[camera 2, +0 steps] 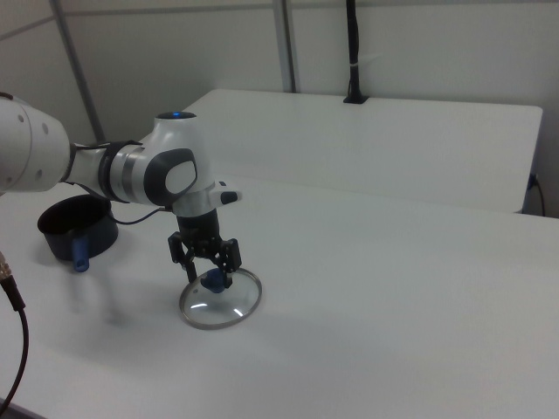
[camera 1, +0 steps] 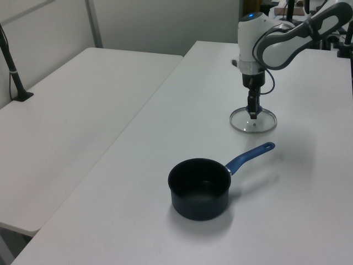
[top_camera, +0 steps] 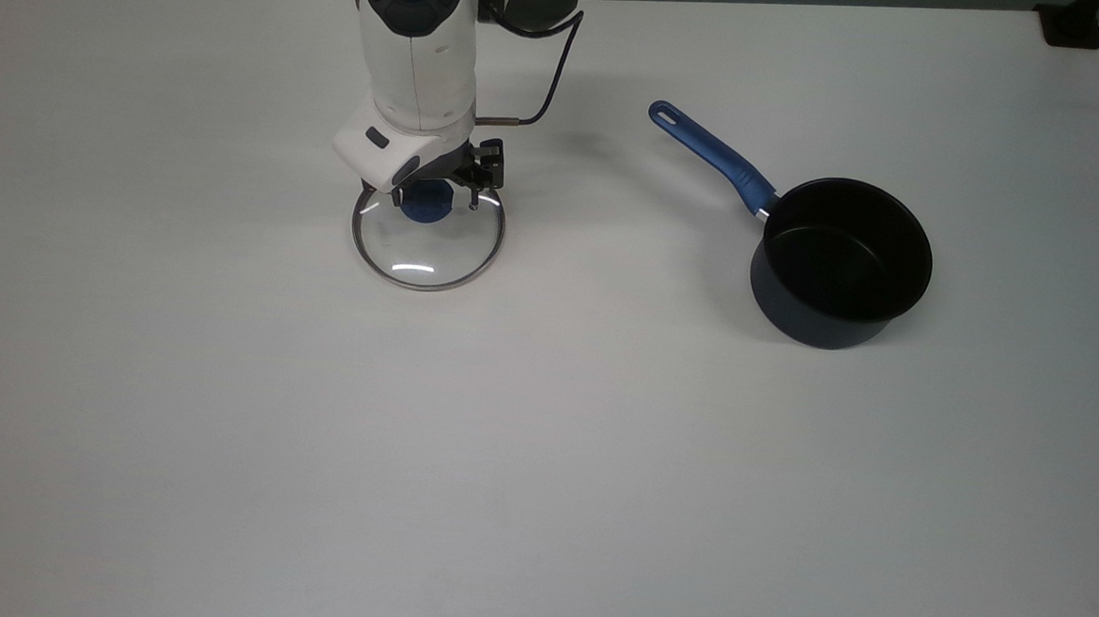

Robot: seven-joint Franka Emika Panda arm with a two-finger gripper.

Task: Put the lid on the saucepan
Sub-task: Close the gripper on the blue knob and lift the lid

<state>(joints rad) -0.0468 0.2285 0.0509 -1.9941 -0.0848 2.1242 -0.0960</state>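
The lid (top_camera: 426,246), clear glass with a metal rim, lies flat on the white table (top_camera: 543,440) left of centre in the top view. My gripper (top_camera: 421,196) points down over its blue knob (top_camera: 426,206), open, one finger on each side of the knob. The right view has the gripper (camera 2: 210,276) low over the lid (camera 2: 220,301), and in the left view the gripper (camera 1: 253,112) is above the lid (camera 1: 253,122). The saucepan (top_camera: 842,263) stands upright and empty at the top view's right, its blue handle (top_camera: 713,154) pointing up and to the left.
A second white table (camera 1: 66,110) adjoins at the left view's left, with a black post (camera 1: 14,72) clamped to it. A black cable (top_camera: 548,73) loops from the arm near the far edge. A dark object (top_camera: 1072,26) sits at the table's far right corner.
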